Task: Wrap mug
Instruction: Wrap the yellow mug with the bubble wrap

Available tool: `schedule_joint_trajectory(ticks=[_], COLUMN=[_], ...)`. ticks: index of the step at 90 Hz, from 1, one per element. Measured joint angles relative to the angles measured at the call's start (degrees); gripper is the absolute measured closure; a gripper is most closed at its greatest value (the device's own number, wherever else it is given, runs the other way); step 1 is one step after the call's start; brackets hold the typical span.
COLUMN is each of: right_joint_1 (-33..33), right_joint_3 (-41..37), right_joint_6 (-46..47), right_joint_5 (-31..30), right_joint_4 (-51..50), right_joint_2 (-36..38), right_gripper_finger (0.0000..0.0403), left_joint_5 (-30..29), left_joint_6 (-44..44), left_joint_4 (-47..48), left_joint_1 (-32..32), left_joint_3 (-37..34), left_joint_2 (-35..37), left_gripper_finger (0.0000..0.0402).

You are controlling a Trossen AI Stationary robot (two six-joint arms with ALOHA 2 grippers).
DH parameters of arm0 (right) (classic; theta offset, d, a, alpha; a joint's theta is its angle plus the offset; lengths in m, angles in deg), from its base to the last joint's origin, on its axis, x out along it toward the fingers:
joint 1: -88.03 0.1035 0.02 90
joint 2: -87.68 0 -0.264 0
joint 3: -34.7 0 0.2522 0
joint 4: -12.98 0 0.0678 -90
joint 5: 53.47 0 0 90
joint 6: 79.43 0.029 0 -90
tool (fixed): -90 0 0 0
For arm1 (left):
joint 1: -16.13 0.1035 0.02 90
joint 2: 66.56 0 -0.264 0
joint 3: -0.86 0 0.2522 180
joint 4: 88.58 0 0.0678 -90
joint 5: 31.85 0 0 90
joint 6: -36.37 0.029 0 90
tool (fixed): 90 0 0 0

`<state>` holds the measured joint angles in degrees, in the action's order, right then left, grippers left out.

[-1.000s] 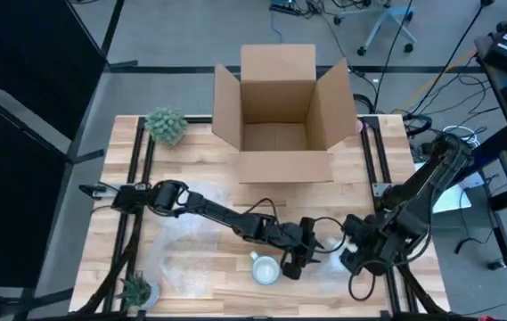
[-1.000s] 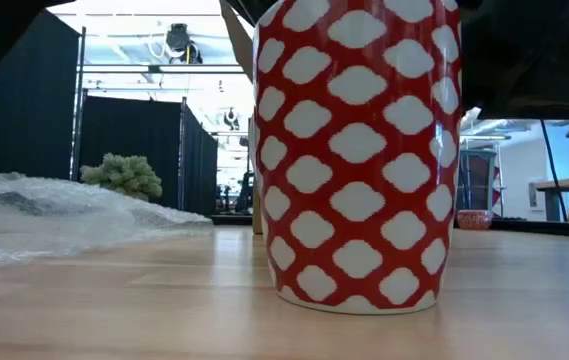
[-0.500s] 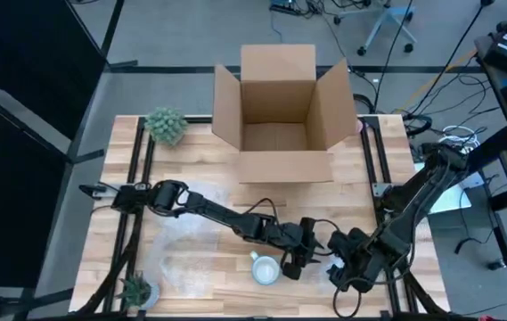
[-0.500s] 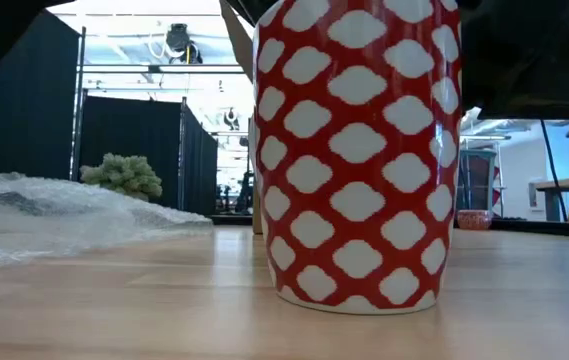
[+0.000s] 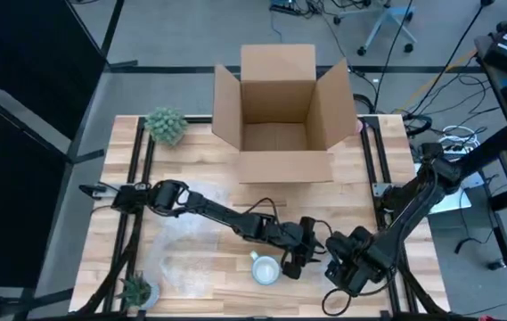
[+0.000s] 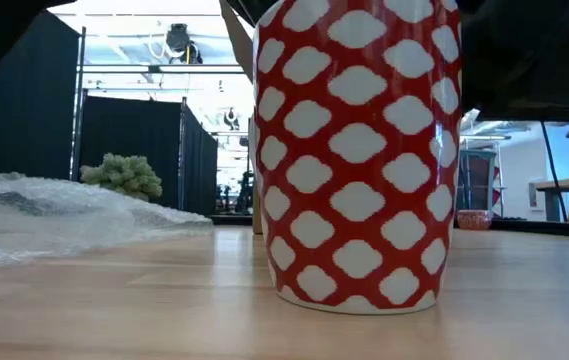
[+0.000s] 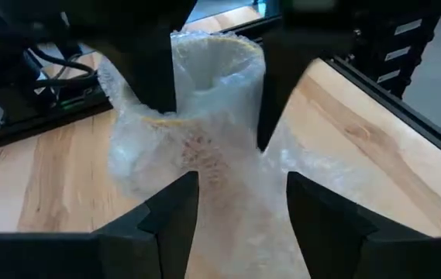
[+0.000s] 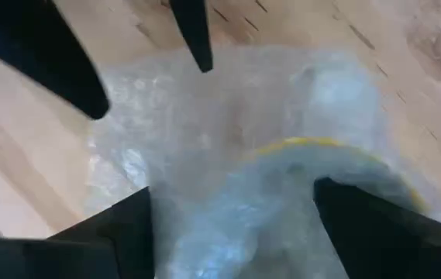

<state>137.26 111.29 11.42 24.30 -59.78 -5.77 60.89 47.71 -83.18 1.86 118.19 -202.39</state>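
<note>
Your right gripper (image 5: 340,267) has slid nearer the mug (image 5: 265,268).
Fingers spread, mug ahead under bubble wrap (image 7: 204,147); left gripper (image 5: 294,263) is short of it, open.

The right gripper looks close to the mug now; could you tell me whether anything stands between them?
Only bubble wrap, which lies over the mug already. The right gripper hovers open beside it. The left gripper sits at the mug's other flank, open and short of the wrapped mug, not between them.
</note>
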Motion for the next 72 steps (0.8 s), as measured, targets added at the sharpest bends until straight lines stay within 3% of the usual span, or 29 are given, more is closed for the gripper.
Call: schedule_joint_trajectory(ticks=[27,72], right_joint_1=[-0.28,-0.66], right_joint_3=[0.15,5.54], right_joint_6=[-3.51,-3.71], right_joint_5=[3.57,2.19], right_joint_4=[1.19,-6.24], right_joint_2=[-6.05,7.16], right_gripper_finger=[0.0110,0.0110], left_joint_5=[0.00,0.00], left_joint_6=[0.00,0.00], left_joint_4=[-0.24,-0.24], left_joint_1=[0.02,0.04], left_joint_3=[0.00,0.00], left_joint_2=[0.04,0.04], left_gripper_finger=[0.0222,0.0222])
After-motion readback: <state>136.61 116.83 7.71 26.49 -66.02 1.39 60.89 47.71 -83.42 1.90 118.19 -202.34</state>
